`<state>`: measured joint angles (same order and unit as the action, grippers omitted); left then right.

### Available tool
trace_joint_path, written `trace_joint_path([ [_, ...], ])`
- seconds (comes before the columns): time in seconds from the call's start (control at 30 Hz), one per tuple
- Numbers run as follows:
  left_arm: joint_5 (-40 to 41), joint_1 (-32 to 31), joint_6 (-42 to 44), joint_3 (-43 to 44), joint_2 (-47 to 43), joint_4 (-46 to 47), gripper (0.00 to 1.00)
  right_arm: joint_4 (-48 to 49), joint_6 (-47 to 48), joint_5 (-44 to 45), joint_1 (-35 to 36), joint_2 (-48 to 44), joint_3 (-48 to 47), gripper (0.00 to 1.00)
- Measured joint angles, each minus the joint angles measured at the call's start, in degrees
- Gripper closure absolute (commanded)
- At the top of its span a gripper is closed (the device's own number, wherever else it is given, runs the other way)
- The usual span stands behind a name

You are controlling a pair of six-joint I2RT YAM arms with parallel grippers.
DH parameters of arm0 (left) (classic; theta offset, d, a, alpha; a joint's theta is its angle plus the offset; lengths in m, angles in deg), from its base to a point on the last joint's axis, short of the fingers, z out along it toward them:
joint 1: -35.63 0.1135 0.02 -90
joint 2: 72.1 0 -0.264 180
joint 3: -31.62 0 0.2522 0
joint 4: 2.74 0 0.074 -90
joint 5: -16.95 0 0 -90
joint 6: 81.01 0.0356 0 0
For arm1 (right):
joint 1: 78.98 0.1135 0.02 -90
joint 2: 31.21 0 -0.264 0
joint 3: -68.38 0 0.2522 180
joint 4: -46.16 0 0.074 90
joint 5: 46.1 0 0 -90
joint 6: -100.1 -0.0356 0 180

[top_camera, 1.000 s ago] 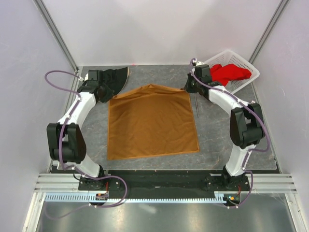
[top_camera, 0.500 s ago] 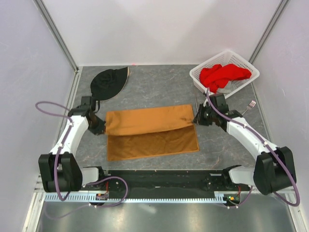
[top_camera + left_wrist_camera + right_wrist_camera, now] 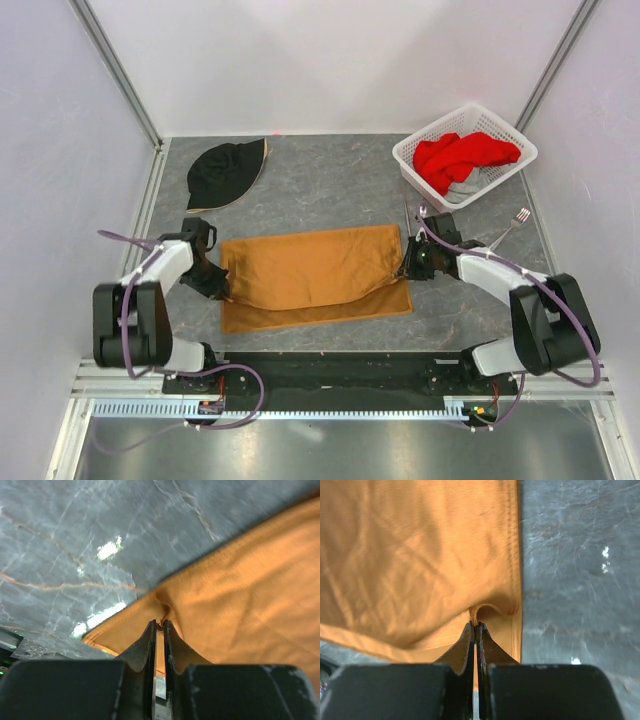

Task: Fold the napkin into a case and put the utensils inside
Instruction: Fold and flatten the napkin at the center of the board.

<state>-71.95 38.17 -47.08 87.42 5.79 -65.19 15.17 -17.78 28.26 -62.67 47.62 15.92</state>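
Drawn nearer since the earlier frame, the napkin's (image 3: 315,272) folded layer almost covers the near one, mid-tabletop (image 3: 330,170). The left hand (image 3: 222,286) is clamped on its left corner, the right hand (image 3: 405,268) on its right corner. The fork (image 3: 514,223) lies right.

A black hat (image 3: 225,172) is seen in the upper left of the frame, laid flat on the grey marbled table (image 3: 330,175). A white slotted basket (image 3: 512,130) is set at the upper right, turned cornerwise to the table's edges. A red cloth (image 3: 462,152) is bunched inside it, and a grey cloth (image 3: 462,188) is glimpsed beneath it, towards the basket's lower corner. The table is enclosed by pale walls (image 3: 330,60) on three sides.
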Motion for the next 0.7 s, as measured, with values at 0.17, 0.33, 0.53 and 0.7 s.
trace_joint_path([
  [0.17, -0.2, 0.0, 0.0, 4.3, 9.6, 0.8, 0.98, 5.3, -1.5, 0.0, -0.1, 6.6, 0.3, 1.0],
  [0.33, -1.1, 0.0, 0.0, 10.2, 16.1, -0.5, 0.98, 9.1, -1.7, 0.9, -0.8, 11.1, -3.2, 1.0],
  [0.53, -1.8, -0.2, 0.1, 17.7, 22.2, -1.9, 0.98, 9.9, 0.4, 4.1, -1.5, 18.5, -12.0, 1.0],
  [0.7, 2.3, -0.8, 0.9, 20.0, 20.5, 1.4, 0.98, 7.6, 1.9, 5.9, -1.6, 17.5, -13.7, 1.0],
])
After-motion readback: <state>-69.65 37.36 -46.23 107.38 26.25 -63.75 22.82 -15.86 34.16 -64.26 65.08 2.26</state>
